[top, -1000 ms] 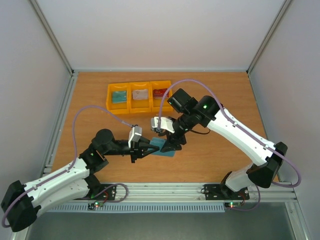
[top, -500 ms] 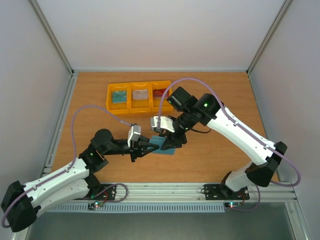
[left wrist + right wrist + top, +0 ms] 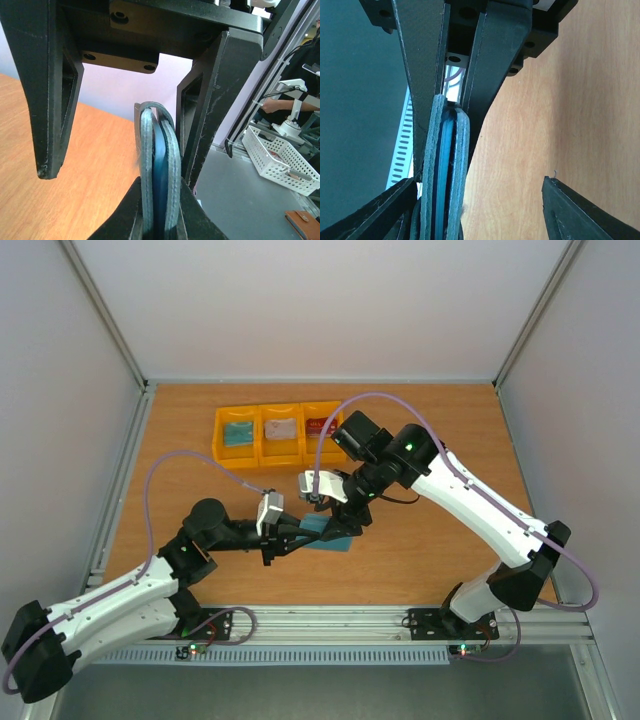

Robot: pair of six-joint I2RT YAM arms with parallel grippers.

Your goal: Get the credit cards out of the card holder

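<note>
The card holder (image 3: 328, 543) is held on edge at the middle of the counter (image 3: 440, 440). The left tool (image 3: 160, 212) clamps its 9 o'clock end; the right tool (image 3: 485, 210) straddles it, jaws apart, empty. Its leaves look light and floppy. The blue strip (image 3: 159, 170) between them, perhaps a card, looks stiff and slick: pinch its edge.

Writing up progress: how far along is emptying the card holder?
Done: cards lie in the three yellow bins. In hand: the left gripper clamps the card holder, the right gripper open around it. To do: a blue layer between its flaps may be another card.
</note>
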